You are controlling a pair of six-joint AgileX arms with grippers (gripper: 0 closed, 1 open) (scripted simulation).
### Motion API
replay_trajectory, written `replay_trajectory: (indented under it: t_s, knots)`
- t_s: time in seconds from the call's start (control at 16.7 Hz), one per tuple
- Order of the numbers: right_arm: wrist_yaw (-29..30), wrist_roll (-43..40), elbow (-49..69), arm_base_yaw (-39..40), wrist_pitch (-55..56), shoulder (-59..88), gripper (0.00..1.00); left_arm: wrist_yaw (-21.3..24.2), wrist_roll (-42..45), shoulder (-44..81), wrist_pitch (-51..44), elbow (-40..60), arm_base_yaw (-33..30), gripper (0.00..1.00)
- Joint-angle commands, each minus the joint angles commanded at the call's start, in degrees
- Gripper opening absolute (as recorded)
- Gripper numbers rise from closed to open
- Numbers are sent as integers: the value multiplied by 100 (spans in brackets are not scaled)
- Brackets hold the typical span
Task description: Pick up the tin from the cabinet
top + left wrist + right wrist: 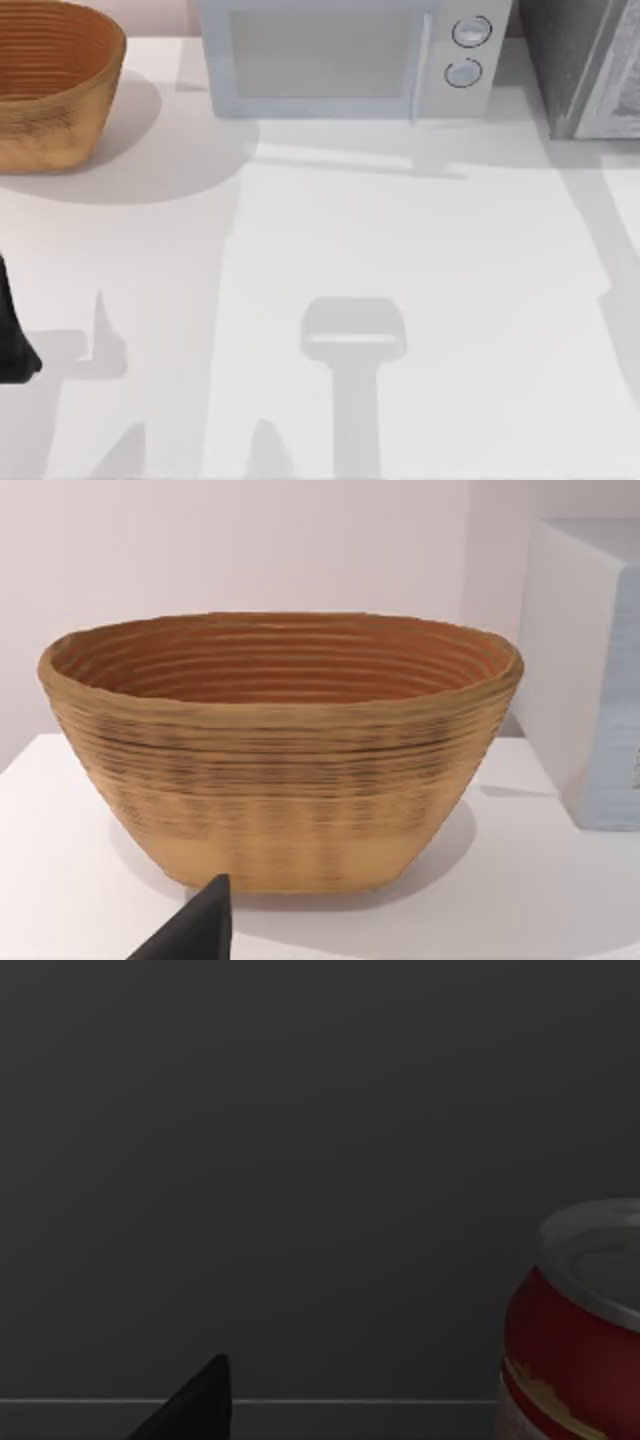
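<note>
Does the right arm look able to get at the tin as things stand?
Probably yes: in the right wrist view the tin stands upright close ahead against the dark cabinet wall, with nothing between it and the camera.

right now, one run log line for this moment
left arm: parked, table's left edge, facing basket | right claw: inside dark cabinet, tin upright close ahead, not gripped

A wide woven wicker basket stands upright on the white worktop, mid-frame, its ribbed interior visible. A pale box-shaped appliance stands at the frame's right edge, apart from it. A dark pincer fingertip juts up at lower left.
</note>
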Motion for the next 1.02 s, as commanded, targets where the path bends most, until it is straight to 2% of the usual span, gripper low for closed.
replay_trajectory:
  t_s: [0.12, 0.9, 1.02]
  knots:
    - [0, 0, 0, 0, 0, 0, 100, 0, 0, 0, 0, 0, 0, 100]
    - [0, 0, 0, 0, 0, 0, 2, 0, 0, 0, 0, 0, 0, 100]
    - [0, 0, 0, 0, 0, 0, 0, 0, 0, 0, 0, 0, 0, 100]
